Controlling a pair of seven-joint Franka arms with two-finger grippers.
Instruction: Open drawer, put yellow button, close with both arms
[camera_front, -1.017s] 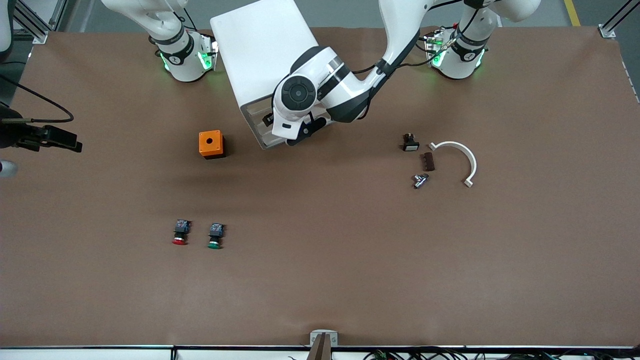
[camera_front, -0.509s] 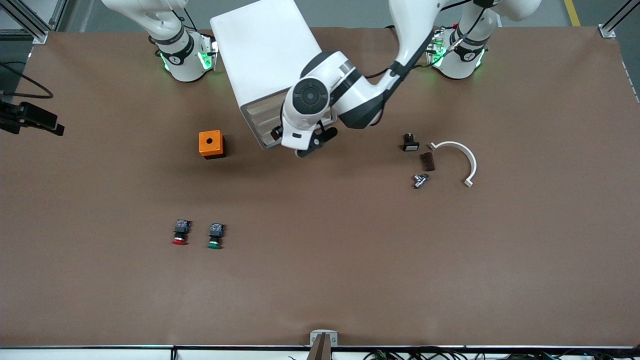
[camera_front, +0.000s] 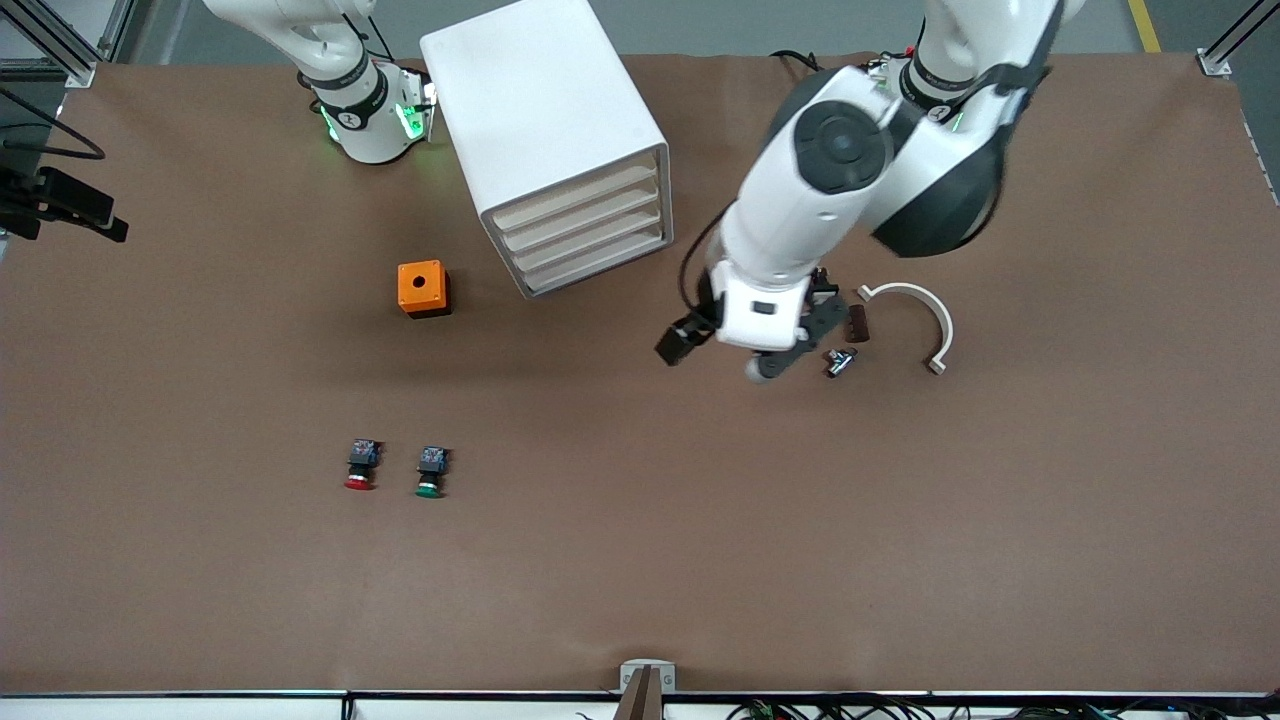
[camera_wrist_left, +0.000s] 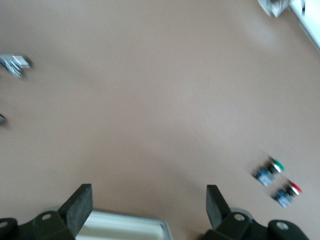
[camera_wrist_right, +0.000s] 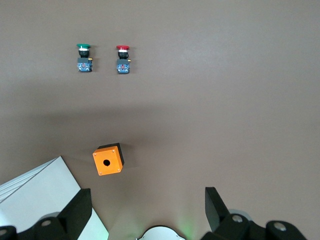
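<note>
The white cabinet (camera_front: 545, 120) stands by the right arm's base. Its uppermost drawer (camera_front: 578, 196) sits flush like the three below it. The cabinet also shows in the right wrist view (camera_wrist_right: 40, 197). The yellow button is out of view. My left gripper (camera_front: 725, 355) is open and empty. It hangs over the table between the cabinet and the small parts toward the left arm's end; in the left wrist view (camera_wrist_left: 148, 200) the cabinet's edge shows low between its fingers, with table beyond. My right gripper (camera_wrist_right: 147, 200) is open and empty, high over the table near the right arm's base.
A red-capped button (camera_front: 359, 467) and a green-capped button (camera_front: 430, 472) lie nearer the camera. An orange box (camera_front: 421, 288) sits beside the cabinet. Toward the left arm's end lie a small black switch (camera_front: 822, 288), a brown piece (camera_front: 857, 322), a metal piece (camera_front: 840, 361) and a white curved piece (camera_front: 925, 315).
My left gripper has left the cabinet's drawer fronts and swung toward the left arm's end, over the small parts. All four drawer fronts now show uncovered and flush.
</note>
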